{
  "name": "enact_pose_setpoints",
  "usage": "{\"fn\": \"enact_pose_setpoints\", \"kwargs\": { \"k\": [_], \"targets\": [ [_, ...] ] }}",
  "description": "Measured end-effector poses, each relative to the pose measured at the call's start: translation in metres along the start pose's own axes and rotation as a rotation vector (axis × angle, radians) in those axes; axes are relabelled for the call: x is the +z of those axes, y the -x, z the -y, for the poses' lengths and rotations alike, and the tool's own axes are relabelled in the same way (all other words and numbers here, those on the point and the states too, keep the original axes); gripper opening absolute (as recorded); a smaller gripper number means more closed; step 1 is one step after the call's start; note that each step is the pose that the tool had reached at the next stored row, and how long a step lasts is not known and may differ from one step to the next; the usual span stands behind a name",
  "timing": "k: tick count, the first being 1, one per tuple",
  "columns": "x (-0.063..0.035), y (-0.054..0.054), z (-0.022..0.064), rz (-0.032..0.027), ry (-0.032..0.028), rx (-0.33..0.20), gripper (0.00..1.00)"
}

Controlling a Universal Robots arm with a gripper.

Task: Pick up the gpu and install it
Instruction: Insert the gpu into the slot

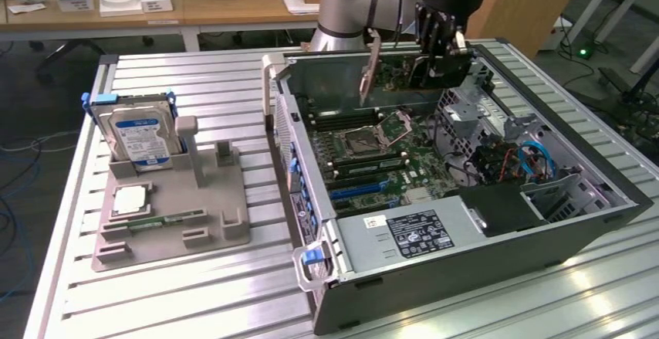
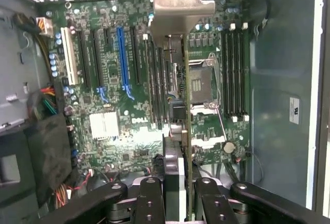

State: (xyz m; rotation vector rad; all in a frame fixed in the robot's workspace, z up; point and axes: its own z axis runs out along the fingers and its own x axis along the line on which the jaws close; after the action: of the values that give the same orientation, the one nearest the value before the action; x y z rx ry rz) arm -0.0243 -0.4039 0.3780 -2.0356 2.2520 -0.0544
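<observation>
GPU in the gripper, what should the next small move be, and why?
Probably lower it slowly, edge toward a slot: the gripper holds the gpu upright above the motherboard in the open case, and it is not yet seated.

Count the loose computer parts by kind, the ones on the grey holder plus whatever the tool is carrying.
hard drive: 1
processor chip: 1
memory stick: 1
gpu: 1
Total: 4
</observation>
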Motion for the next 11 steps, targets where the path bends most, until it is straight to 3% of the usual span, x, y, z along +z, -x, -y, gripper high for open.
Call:
{"fn": "enact_pose_setpoints", "kwargs": {
  "k": [7, 11],
  "targets": [
    [0.0018, -0.0032, -0.0006, 0.0052, 0.0025, -0.054, 0.28],
    [0.0032, -0.0068, -0.0030, 0.0067, -0.0027, -0.062, 0.28]
  ]
}}
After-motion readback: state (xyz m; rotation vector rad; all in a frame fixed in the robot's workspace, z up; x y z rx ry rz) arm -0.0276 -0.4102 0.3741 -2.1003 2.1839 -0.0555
